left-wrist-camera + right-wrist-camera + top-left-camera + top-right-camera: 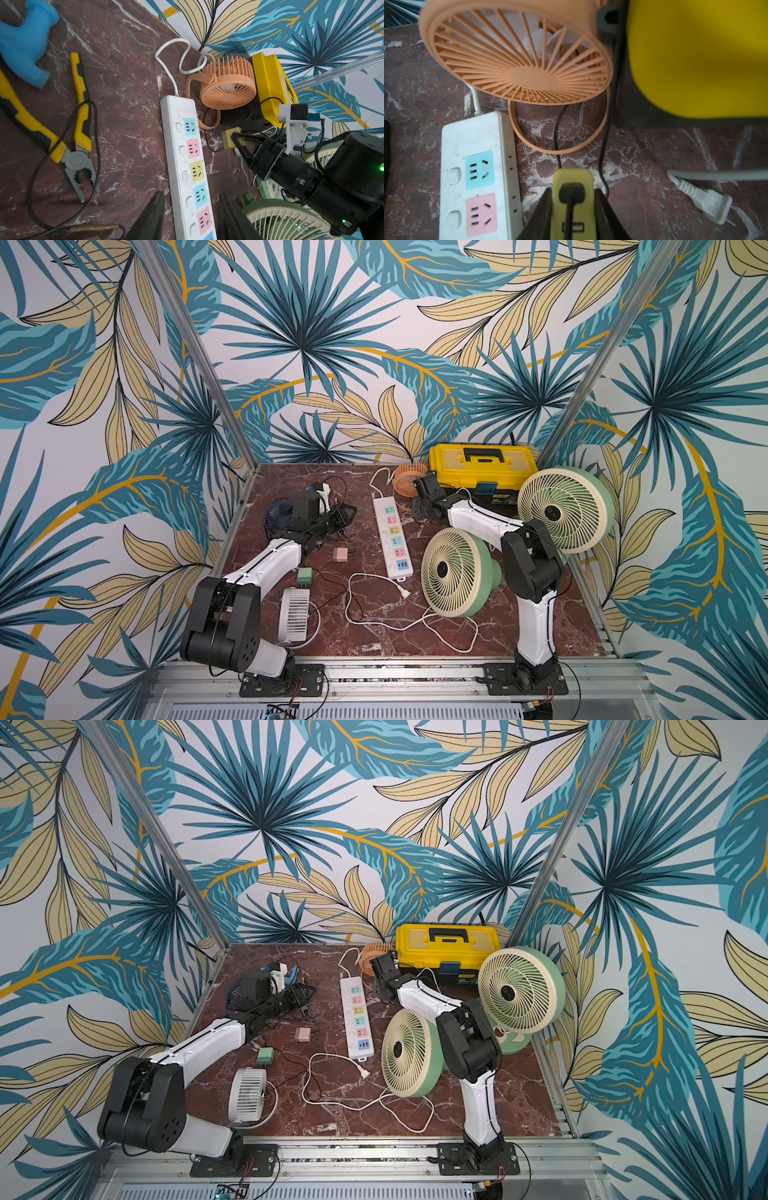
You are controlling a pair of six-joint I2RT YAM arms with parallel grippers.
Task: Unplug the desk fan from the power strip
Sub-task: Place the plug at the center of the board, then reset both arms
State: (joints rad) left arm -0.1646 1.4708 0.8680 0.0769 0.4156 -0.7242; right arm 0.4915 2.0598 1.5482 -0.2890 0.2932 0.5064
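1. Your power strip [392,537] lies flat in the middle of the tabletop [374,639], running far to near. Its white cord leaves from the far end.
2. Every pastel socket face that shows on the strip is bare in both top views and in the left wrist view.
3. Your right gripper [572,193] is pinching a yellow-green USB adapter [572,178], one black finger on each side of it.
4. A black cable [571,209] is plugged into that adapter.
5. The adapter sits just right of the strip's far end and apart from it. You cannot tell whether it touches the tabletop.
6. The orange desk fan [409,479] stands just beyond the adapter, at the far end of the strip, against the yellow toolbox [482,466].
7. Your left gripper [191,192] has its jaws spread and holds nothing. In the left wrist view the strip shows between the two fingers.
8. In the top views that gripper sits left of the strip, near its far half.
9. Yellow-handled pliers [79,133] lie on the tabletop left of the strip.
10. A pink adapter [342,554] and a green adapter [304,576] lie loose left of the strip.
11. A white plug [404,593] lies just past the strip's near end.
12. Two green fans [457,572] stand on the right side.
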